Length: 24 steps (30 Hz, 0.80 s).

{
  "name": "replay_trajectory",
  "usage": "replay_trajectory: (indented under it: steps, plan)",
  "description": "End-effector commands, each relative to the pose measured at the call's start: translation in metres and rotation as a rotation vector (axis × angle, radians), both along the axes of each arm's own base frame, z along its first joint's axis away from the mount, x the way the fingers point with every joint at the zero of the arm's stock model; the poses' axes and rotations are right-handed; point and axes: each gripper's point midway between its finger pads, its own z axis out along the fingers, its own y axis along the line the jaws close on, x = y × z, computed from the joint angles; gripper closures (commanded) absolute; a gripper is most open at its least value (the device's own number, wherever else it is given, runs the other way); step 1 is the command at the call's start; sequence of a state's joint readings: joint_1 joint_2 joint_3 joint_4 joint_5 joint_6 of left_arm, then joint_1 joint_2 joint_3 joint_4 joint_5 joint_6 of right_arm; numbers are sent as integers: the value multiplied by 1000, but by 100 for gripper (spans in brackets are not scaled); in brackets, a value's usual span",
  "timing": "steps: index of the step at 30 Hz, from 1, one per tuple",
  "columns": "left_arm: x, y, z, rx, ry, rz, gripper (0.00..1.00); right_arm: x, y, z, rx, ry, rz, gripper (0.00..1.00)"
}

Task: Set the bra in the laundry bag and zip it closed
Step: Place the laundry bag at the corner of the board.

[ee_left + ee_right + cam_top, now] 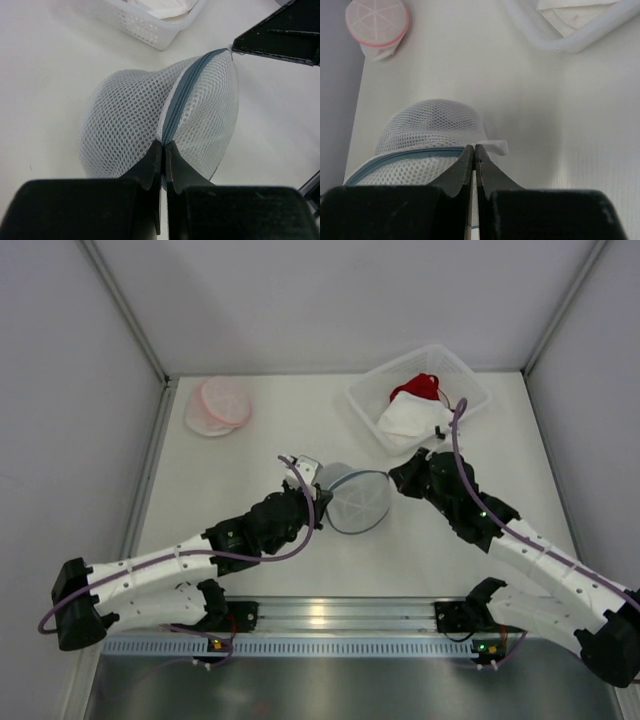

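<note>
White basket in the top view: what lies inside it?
In the white basket lie a red garment and, nearer the arms, a white garment. Whatever is beneath them is covered, so I cannot tell.

The laundry bag (135,120) was white honeycomb mesh with a grey-blue zipper (186,92). My left gripper (163,147) and right gripper (473,150) were black, the basket (460,365) white, 1 garment (418,388) inside red.

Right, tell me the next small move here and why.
Probably hold with the left gripper and open the right gripper to let go of the laundry bag: both are shut on its rim, the zip looks closed, and the bras lie in the basket.
</note>
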<state>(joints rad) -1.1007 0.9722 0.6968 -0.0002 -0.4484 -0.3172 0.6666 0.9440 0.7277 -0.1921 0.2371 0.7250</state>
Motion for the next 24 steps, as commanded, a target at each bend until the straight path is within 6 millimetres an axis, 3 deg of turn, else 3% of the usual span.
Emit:
replay_trajectory:
  steps: [1,6,7,8,9,10,11,12,13,14,15,16,17,18,19,21,22,24]
  plan:
    - [16,15,19,-84,-33,144,100,1,-22,2,-27,-8,-95,100]
    - [22,18,25,-86,-43,187,100,-8,-17,1,-31,-20,-26,100]
    - [23,14,36,-109,-52,181,100,-8,-14,2,-32,-17,-13,97]
    - [25,10,36,-100,-51,180,100,-7,-7,16,-10,-35,23,89]
    - [29,10,37,-111,-29,213,100,-7,-3,24,-25,-45,51,69]
    - [38,15,54,-141,-12,280,100,-4,2,28,-35,-36,69,58]
    - [43,10,47,-138,40,291,100,-4,4,49,-39,-42,85,48]
    - [49,10,46,-160,93,298,100,-3,3,58,-60,-48,88,35]
    - [68,21,56,-214,105,341,100,3,0,63,-88,-45,63,31]
    - [70,11,61,-266,129,269,100,4,-4,79,-98,-64,51,29]
    - [80,11,73,-339,115,265,100,6,-8,84,-122,-79,43,23]
    - [98,27,81,-377,107,305,100,7,-12,89,-131,-90,25,21]
    - [108,28,82,-384,118,303,100,9,-17,95,-127,-102,17,19]
    - [116,32,95,-388,115,301,100,9,-20,96,-131,-102,18,16]
    - [132,49,98,-388,108,358,100,8,-23,98,-123,-106,18,15]
    - [150,60,100,-384,106,392,100,10,-31,91,-118,-90,2,14]
    - [164,76,110,-412,85,426,100,9,-33,89,-111,-84,-3,14]
    - [180,91,113,-443,75,460,100,8,-35,72,-101,-46,2,13]
